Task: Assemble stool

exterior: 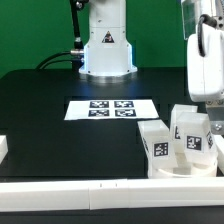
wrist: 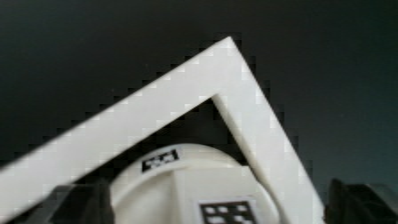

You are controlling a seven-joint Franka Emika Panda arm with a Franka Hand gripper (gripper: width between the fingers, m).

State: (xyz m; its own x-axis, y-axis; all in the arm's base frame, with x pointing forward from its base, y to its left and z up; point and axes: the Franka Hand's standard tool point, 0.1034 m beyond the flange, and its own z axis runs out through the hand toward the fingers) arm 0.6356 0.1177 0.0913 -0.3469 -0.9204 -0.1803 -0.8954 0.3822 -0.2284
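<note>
Several white stool parts with black-and-white tags are clustered at the front of the exterior view's right: three chunky legs standing in a round white base. My gripper (exterior: 207,103) hangs just above this cluster. In the wrist view a rounded white tagged part (wrist: 178,185) lies below, between my two dark fingers (wrist: 75,205), which stand wide apart and clear of it. My gripper (wrist: 214,216) is open and holds nothing. I cannot tell whether this part is the seat or a leg.
The marker board (exterior: 110,108) lies flat mid-table. A long white border bar (exterior: 90,188) runs along the front edge, with another piece (exterior: 3,148) on the exterior view's left. In the wrist view two bars meet in a corner (wrist: 222,60) just beyond the part.
</note>
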